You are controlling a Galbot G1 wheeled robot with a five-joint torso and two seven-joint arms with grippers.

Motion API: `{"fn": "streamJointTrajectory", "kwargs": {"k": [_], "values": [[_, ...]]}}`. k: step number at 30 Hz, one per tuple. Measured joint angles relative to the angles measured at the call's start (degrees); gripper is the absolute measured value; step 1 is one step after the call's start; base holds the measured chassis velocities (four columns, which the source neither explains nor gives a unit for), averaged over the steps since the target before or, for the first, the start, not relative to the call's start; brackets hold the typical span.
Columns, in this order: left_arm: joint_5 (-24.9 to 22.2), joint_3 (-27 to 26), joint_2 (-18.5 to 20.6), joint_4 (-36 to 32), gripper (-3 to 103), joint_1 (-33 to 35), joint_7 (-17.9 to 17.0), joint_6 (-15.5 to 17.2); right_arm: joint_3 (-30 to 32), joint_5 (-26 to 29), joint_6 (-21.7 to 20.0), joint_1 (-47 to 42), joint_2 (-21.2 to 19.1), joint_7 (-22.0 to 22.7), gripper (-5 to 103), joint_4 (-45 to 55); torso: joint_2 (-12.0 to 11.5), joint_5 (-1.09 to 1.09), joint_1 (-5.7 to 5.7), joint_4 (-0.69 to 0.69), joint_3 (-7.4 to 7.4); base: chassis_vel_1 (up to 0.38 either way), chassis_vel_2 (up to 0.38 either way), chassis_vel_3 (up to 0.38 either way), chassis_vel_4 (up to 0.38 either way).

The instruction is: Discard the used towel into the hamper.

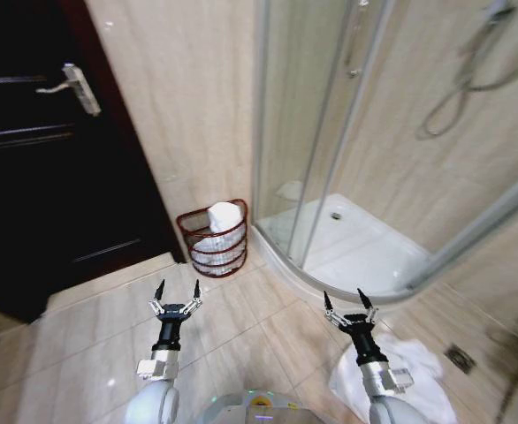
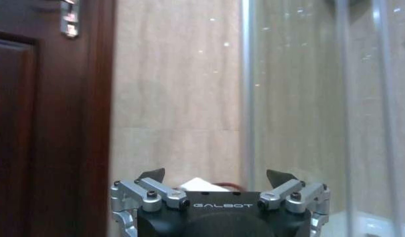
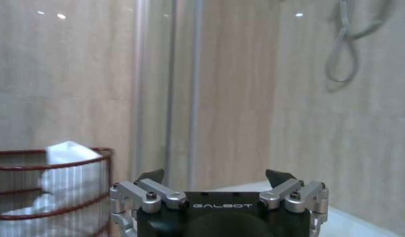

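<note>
The shower enclosure (image 1: 365, 203) filled the right of the room; its curved glass nearly met the hamper (image 1: 213, 238), which stood on the floor tiles (image 1: 241, 327) against the wall, between the glass and the dark door (image 1: 38, 150). A white towel (image 1: 224, 216) already sat inside the hamper, its top above the rim. A second white towel (image 1: 409, 375) lay crumpled on the floor beside my right arm. I judged it soft, light and limp, best pinched at a raised fold near its middle so that little would trail. My left gripper (image 1: 178, 290) and right gripper (image 1: 347, 300) hung over the tiles, fingers spread wide, both empty.
</note>
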Motion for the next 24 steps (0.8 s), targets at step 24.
{"fn": "streamJointTrajectory", "kwargs": {"k": [24], "values": [[0.1, 0.2, 0.2, 0.1, 100, 0.4, 0.1, -0.4, 0.4, 0.1, 0.4, -0.1, 0.0, 0.5, 100, 0.6, -2.0, -0.01, -0.71, -0.01, -1.32, -0.127, -0.125, -0.124, -0.128]]}}
